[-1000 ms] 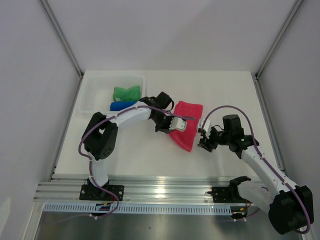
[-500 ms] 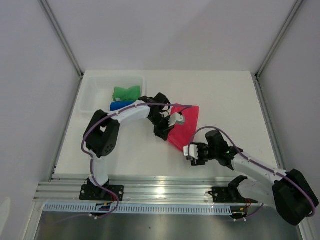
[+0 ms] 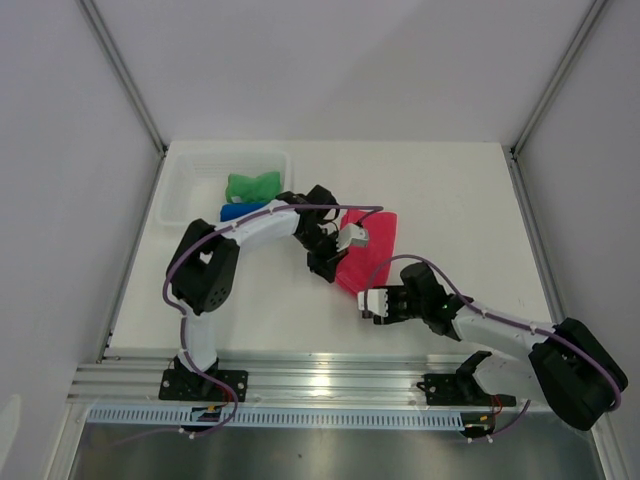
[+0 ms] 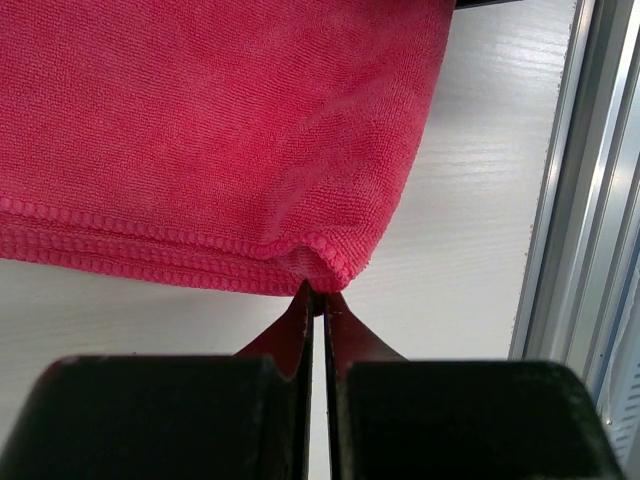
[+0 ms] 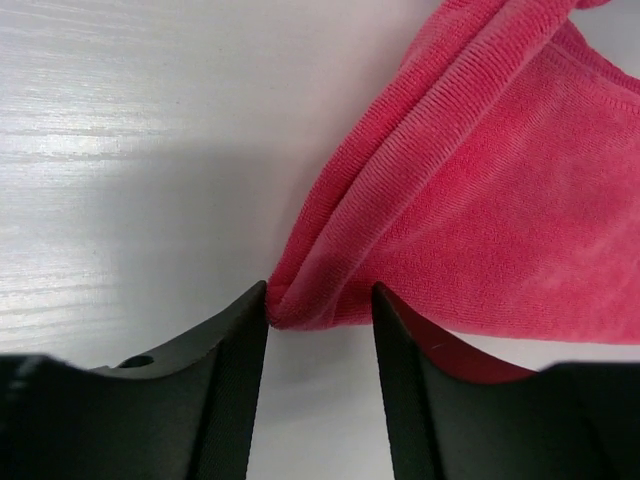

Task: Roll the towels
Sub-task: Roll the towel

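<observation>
Towels are lying in two places: the green towel [image 3: 250, 186] and blue towel [image 3: 240, 211] are sitting in the basket [image 3: 180, 200] at the far left, and the pink towel [image 3: 370, 250] is lying in the middle of the table [image 3: 460, 200]. Its long axis is running from far right to a near corner that is pointing at my right arm, the nearer one there.

I am pinching its left hem with the left gripper [image 3: 347, 240], fingers closed tight on the cloth. The right gripper [image 3: 373, 303] is sitting at the near corner.

Its wrist view is giving me what the overhead cannot: its fingers [image 5: 235, 340] are standing apart with the folded corner between them, not yet clamped. The left wrist view is showing the hem puckering at the closed tips.
</observation>
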You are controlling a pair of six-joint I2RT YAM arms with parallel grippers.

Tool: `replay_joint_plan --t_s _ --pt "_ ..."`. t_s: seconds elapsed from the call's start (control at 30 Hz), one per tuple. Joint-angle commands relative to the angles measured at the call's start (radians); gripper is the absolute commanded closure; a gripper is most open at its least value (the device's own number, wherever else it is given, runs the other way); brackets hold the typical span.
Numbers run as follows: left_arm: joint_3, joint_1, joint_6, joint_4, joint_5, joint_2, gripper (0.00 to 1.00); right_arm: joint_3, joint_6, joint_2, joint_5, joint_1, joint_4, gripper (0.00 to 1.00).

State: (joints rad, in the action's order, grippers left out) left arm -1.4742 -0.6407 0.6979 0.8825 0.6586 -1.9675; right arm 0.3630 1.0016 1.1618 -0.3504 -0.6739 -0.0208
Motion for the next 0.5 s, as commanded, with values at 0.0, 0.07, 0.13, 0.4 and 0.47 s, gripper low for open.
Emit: replay_joint_plan --t_s 0.0,0.07,0.13,0.4,0.47 --pt "-0.021 0.01 -0.023 0.018 0.05 -0.007 0.99 0.005 -0.012 0.029 0.008 -0.024 -0.051 0.57" --pt "-0.023 0.01 -0.024 0.021 0.049 -0.01 0.99 0.004 -0.032 0.048 0.022 -0.042 -0.057 0.64" --pt "-0.015 0.012 -0.031 0.026 0.052 -0.014 0.99 0.004 -0.041 0.05 0.024 -0.046 -0.059 0.76" --pt "0.017 0.033 -0.06 0.104 0.076 0.025 0.99 0.122 -0.084 -0.022 -0.088 -0.041 0.259 0.98" --pt "0.038 0.035 -0.064 0.131 0.107 0.05 0.99 0.18 -0.098 -0.025 -0.197 -0.039 0.38 0.99"
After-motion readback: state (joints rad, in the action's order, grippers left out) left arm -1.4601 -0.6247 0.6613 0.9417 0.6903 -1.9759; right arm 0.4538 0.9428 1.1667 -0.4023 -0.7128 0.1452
